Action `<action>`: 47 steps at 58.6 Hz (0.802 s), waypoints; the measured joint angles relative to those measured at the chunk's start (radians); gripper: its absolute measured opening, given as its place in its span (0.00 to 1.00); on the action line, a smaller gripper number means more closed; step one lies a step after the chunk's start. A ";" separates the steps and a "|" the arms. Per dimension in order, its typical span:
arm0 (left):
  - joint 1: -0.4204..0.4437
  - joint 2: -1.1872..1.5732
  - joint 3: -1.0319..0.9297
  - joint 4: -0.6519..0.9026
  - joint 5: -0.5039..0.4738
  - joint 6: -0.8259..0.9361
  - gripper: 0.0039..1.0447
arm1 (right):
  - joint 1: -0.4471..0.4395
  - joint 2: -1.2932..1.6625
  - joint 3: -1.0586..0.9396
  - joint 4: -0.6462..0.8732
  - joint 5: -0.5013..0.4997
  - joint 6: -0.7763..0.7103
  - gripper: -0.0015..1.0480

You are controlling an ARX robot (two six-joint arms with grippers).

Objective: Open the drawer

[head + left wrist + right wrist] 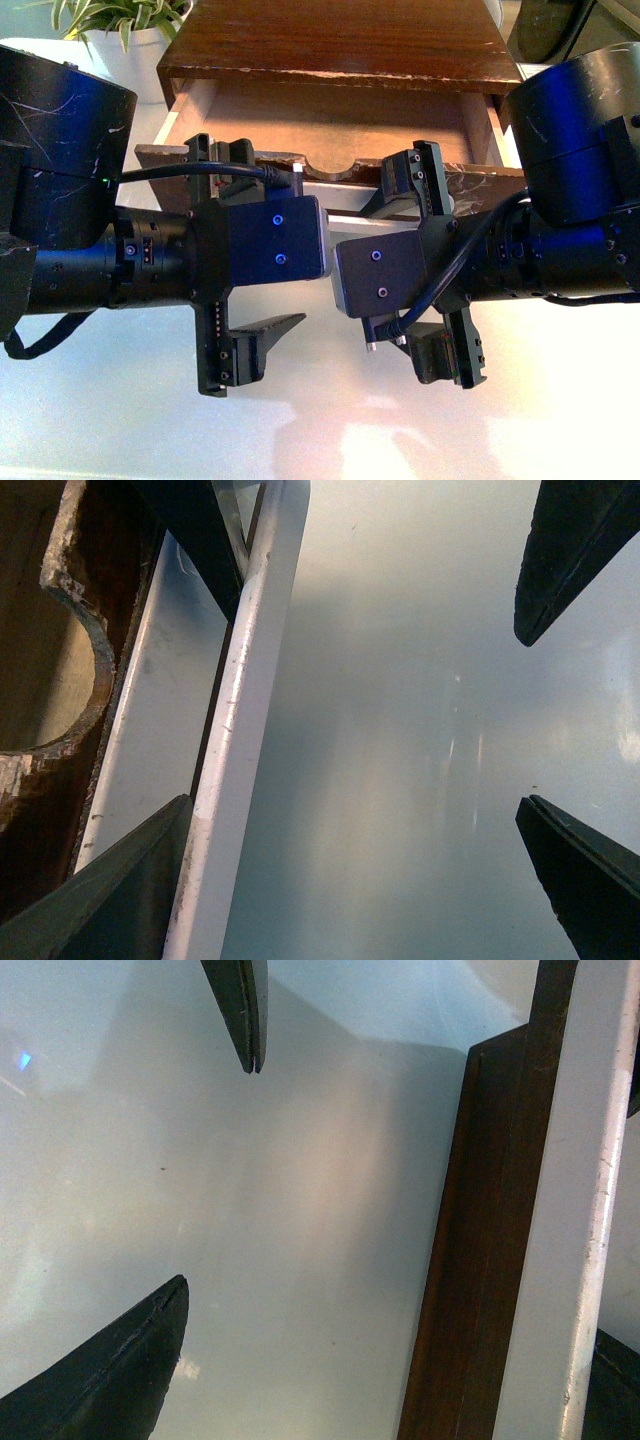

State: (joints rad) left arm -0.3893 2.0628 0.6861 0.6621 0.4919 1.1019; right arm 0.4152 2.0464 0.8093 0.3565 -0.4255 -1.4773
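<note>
Front view: looking at the drawer (330, 120) partly out at the desk's (330, 430) far edge, white handle (245, 720) lying left-to-right. Got left claw (360, 720) and right claw (425, 1195) both spread wide, only the left straddling that bar, not pinching. Probably just pull straight toward the near edge.

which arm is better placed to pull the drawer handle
Probably left. Both open, but the left gripper has the dark brown wooden drawer's long white bar handle just inside its span; the right gripper has it just outside.
</note>
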 joint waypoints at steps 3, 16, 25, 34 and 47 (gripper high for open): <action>0.000 -0.003 -0.006 0.002 0.002 0.000 0.92 | 0.002 -0.002 -0.006 0.005 0.002 0.001 0.92; 0.000 -0.013 -0.013 0.006 0.005 -0.017 0.92 | 0.002 0.002 -0.016 0.067 0.000 0.019 0.92; 0.001 -0.032 -0.019 0.010 0.013 -0.042 0.92 | 0.003 0.007 -0.024 0.122 -0.005 0.056 0.92; 0.002 -0.055 -0.031 0.012 0.029 -0.077 0.92 | 0.003 0.001 -0.035 0.152 -0.006 0.113 0.92; 0.005 -0.098 -0.052 0.005 0.059 -0.113 0.92 | -0.008 -0.082 -0.068 0.167 -0.005 0.153 0.92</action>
State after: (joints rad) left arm -0.3847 1.9648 0.6338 0.6674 0.5507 0.9890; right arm 0.4068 1.9648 0.7410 0.5240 -0.4305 -1.3243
